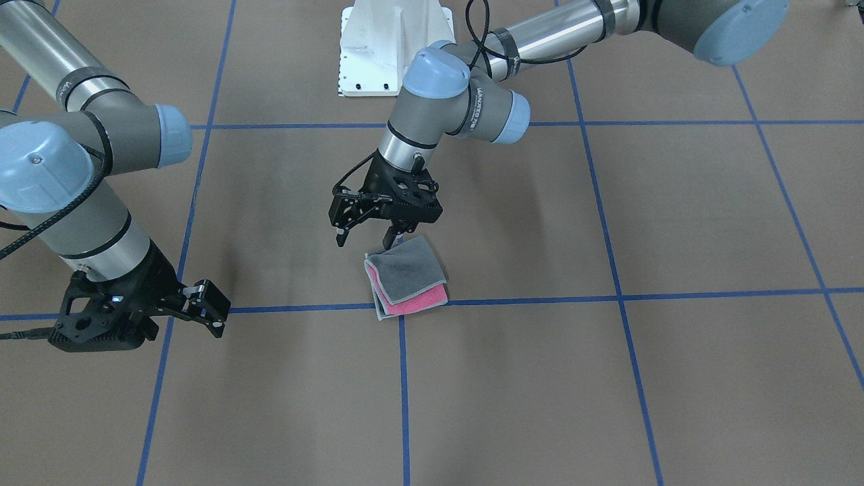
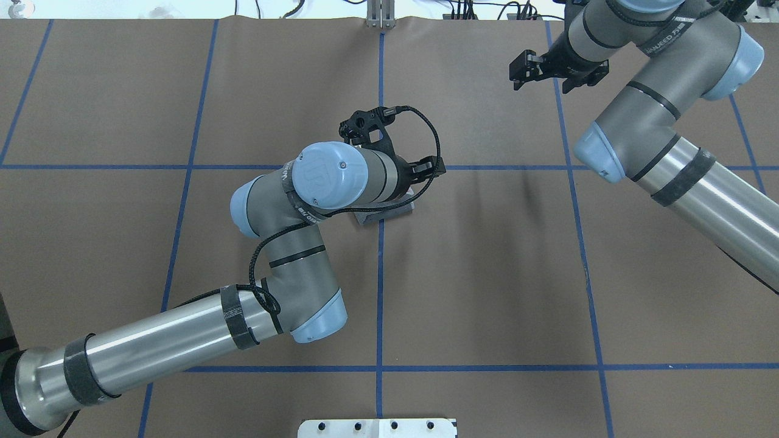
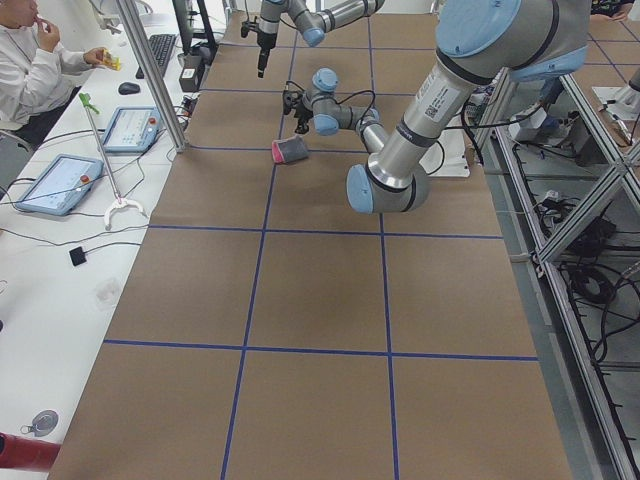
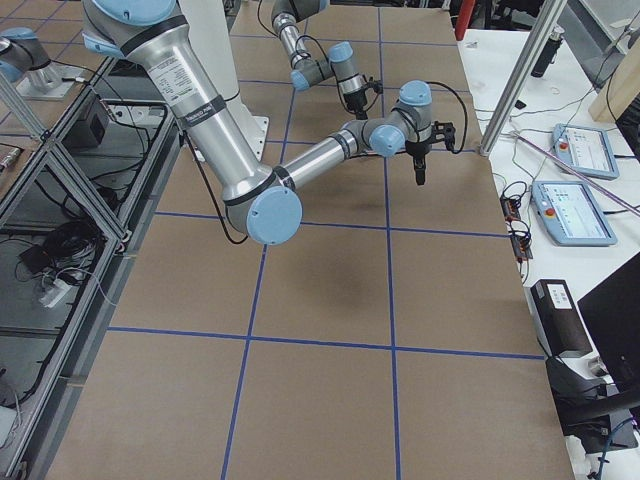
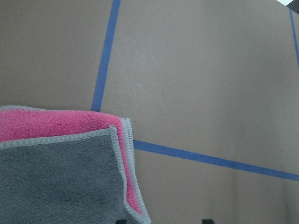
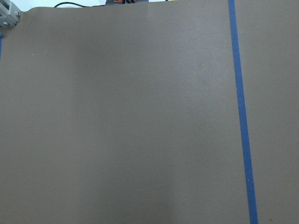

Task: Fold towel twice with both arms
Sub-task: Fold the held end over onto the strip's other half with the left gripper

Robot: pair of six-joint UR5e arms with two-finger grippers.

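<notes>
Arms: you have two silver-grey tubular robot arms with light blue joint caps; the left arm [image 2: 182, 340] reaches in to the middle of the table, and the right arm [image 2: 700, 176] is stretched toward the far right part
Left gripper: your black two-finger left gripper [image 1: 365, 237] hangs over the towel's edge nearest the robot, fingers spread apart with nothing between them
Towel: you have one small terry towel [image 1: 407, 271], folded into a compact packet; the dark grey face is up, with pink and light grey edging showing along two sides; it lies flat on the brown table [image 1: 607, 405] where two blue tape lines [image 1: 607, 297] cross
Right gripper: your black two-finger right gripper [image 2: 551, 76] is well apart from the towel, jaws wide and holding nothing
Count: two arms, two grippers, one towel
</notes>
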